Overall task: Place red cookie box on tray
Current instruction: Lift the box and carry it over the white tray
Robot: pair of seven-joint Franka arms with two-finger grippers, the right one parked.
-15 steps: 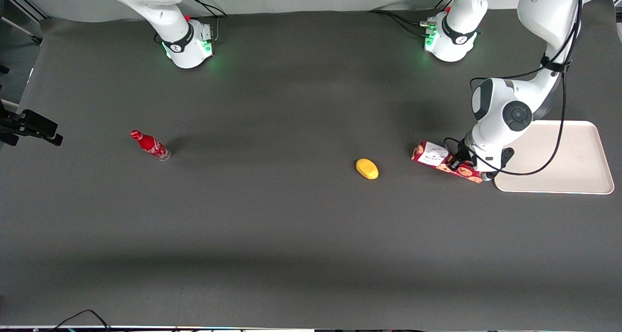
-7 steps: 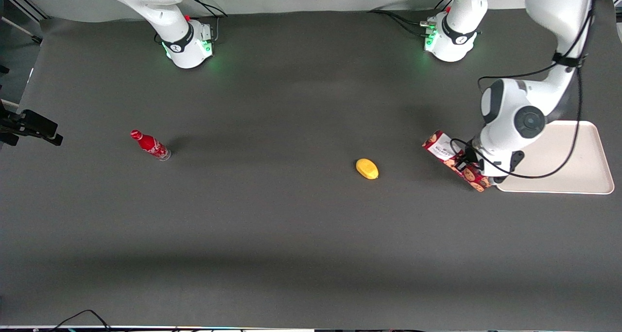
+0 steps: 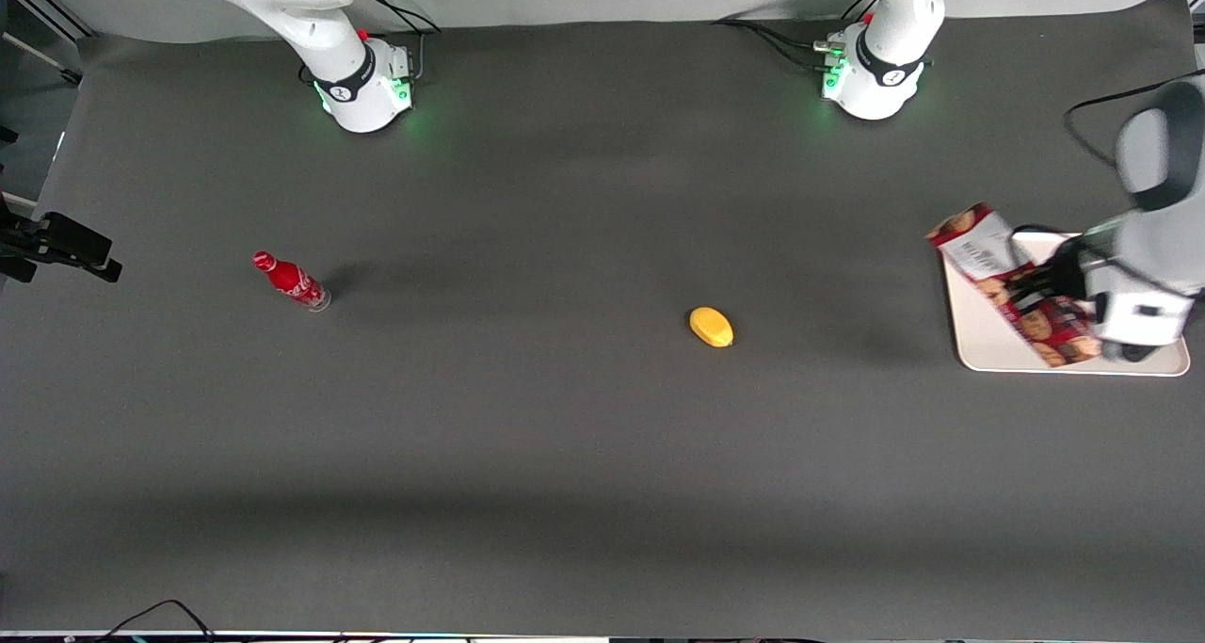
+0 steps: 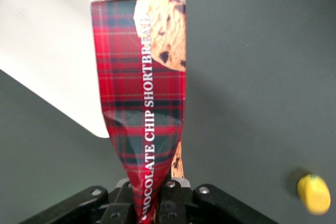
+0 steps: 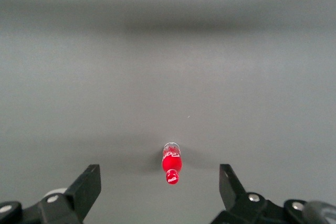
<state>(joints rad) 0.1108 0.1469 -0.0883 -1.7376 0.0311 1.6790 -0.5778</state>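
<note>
My gripper [image 3: 1036,290] is clamped on the box [image 3: 1012,283], pinching it around the middle hard enough that the carton buckles in where I've got it. You only see that from the wrist cam: the box [image 4: 144,103] narrows down into my gripper [image 4: 157,205], plaid side up with "chocolate chip shortbread" printed along it and a cookie picture at the far end. The front cam shows a different face, the white label patch near the end farther from that camera, and cookies along the rest.

From the front, the box is up in the air, slanted across the tray [image 3: 988,346], with its label end poking out past the tray's rim toward the parked arm's end. The wrist cam only catches a corner of the tray [image 4: 47,66] under the box.

Out on the mat there's a lemon [image 3: 711,327], well apart from the tray; the wrist cam gets it too [image 4: 313,193]. The little red bottle [image 3: 290,281] is way off toward the parked arm's end, and it also shows in the right wrist cam [image 5: 171,165], not in mine.
</note>
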